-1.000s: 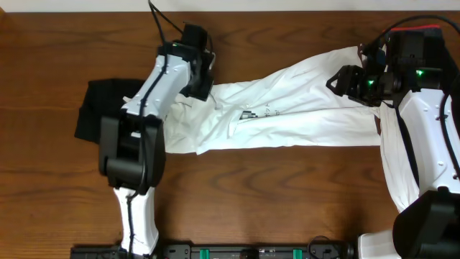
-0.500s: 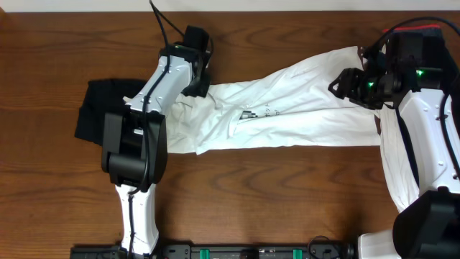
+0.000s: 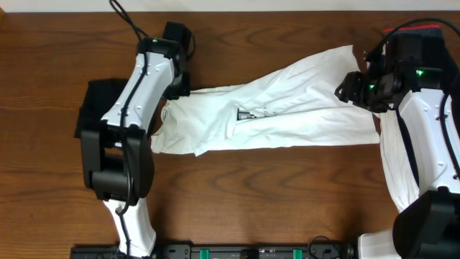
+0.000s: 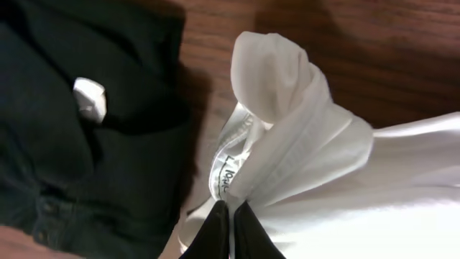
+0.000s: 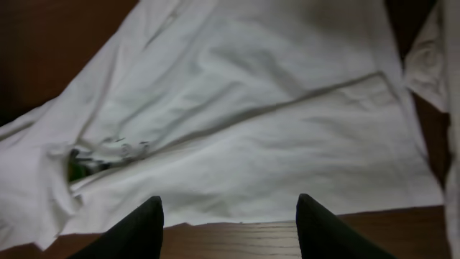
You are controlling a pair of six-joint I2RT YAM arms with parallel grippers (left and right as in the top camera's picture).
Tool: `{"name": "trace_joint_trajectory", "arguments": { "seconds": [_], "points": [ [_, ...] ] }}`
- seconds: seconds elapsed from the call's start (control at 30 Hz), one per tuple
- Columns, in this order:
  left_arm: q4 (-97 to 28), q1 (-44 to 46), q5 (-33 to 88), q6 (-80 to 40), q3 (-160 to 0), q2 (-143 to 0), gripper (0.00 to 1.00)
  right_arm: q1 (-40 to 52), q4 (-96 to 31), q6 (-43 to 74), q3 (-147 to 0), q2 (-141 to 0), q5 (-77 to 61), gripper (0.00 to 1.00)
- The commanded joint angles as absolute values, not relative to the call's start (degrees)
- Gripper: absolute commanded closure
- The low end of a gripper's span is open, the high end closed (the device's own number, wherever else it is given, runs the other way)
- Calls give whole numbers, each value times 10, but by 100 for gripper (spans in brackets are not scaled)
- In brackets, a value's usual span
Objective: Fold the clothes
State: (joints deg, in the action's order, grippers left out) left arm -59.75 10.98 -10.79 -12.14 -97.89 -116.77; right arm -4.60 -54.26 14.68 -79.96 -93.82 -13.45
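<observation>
Left wrist: white T-shirt [image 4: 309,151] collar tight within closed left gripper [image 4: 230,219]

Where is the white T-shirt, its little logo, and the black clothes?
white T-shirt [image 3: 305,93]: overhead view, on the smooth middle of its body.
logo [image 3: 249,113]: overhead view, on the small dark print at a crease.
black garment [image 3: 91,111]: overhead view, on its bare left part.

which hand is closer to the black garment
Left. The left hand pinches the white short-sleeved T-shirt right beside the crumpled black garment; the right hand is open at the shirt's far end.
</observation>
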Motion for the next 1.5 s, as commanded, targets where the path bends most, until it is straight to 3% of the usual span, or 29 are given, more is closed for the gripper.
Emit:
{"name": "trace_joint_trajectory", "arguments": {
  "seconds": [0.0, 0.13, 0.17, 0.2, 0.27, 0.33, 0.37, 0.6, 0.8, 1.1, 1.47],
  "points": [
    [-601, 100, -121, -151, -981, -1165, 94, -50, -542, 141, -804, -961, -89, 41],
    [-595, 96, -121, -151, -981, -1165, 93, -50, -510, 137, -804, -1005, -105, 37],
    [-595, 97, -121, -151, -981, -1165, 89, -50, -497, 126, -804, -1014, -117, 37],
    [-595, 97, -121, -151, -981, -1165, 76, -50, -482, 117, -804, -1022, -131, 37],
    [-595, 97, -121, -151, -981, -1165, 65, -50, -442, 115, -804, -1036, -152, 37],
    [-594, 97, -121, -151, -981, -1165, 43, -51, -398, 118, -804, -1045, -160, 37],
    [-594, 97, -121, -151, -981, -1165, 40, -51, -375, 126, -804, -1049, -160, 37],
    [-600, 97, -121, -146, -981, -1165, 38, -81, -254, 135, -814, -1068, -161, 43],
    [-624, 97, -121, -138, -981, -1165, 38, -113, -212, 132, -865, -1141, -162, 43],
    [-645, 97, -121, -136, -981, -1165, 38, -115, -200, 130, -1018, -1327, -182, 32],
    [-649, 97, -121, -136, -981, -1165, 38, -102, -139, 143, -1067, -1424, -204, 37]
  ]
}}
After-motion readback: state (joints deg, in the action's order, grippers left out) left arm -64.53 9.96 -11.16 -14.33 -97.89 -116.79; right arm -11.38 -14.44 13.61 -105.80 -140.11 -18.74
